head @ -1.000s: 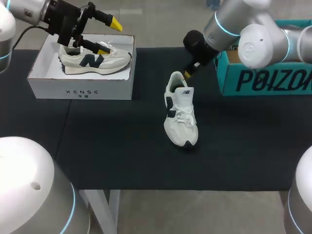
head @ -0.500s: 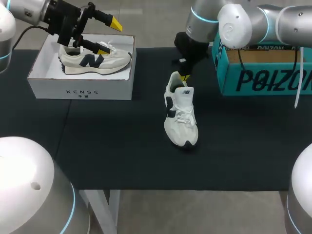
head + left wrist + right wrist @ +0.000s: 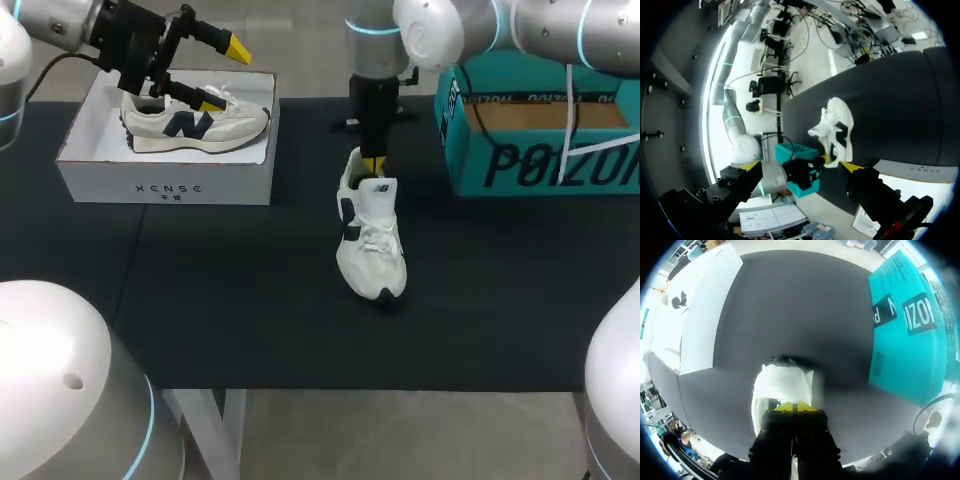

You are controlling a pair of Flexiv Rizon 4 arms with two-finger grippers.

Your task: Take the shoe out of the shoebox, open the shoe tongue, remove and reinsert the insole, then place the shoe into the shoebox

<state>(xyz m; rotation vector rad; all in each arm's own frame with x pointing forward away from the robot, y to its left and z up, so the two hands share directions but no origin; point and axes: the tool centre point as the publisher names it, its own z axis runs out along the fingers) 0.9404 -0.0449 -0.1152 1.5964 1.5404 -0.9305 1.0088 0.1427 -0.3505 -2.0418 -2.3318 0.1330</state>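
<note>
Shoe [image 3: 370,235]: set at the counter [image 3: 250,290] centre, heel at 12 o'clock.
Right fingers [image 3: 373,163]: pressed together at the heel opening.
Left fingers [image 3: 236,46]: spread wide over the shoebox [image 3: 165,185], 10 o'clock.
Risk: the shoe could be tipped if its heel rim is pushed.

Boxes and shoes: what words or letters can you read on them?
"XENSE": front of the white shoebox; the tiny marks under it are too small to read.
"POIZON": side of the teal box, reaching the view's edge.
"N": side of the shoe in the box.
Tongue label of the shoe on the table: the "NB" logo.
</note>
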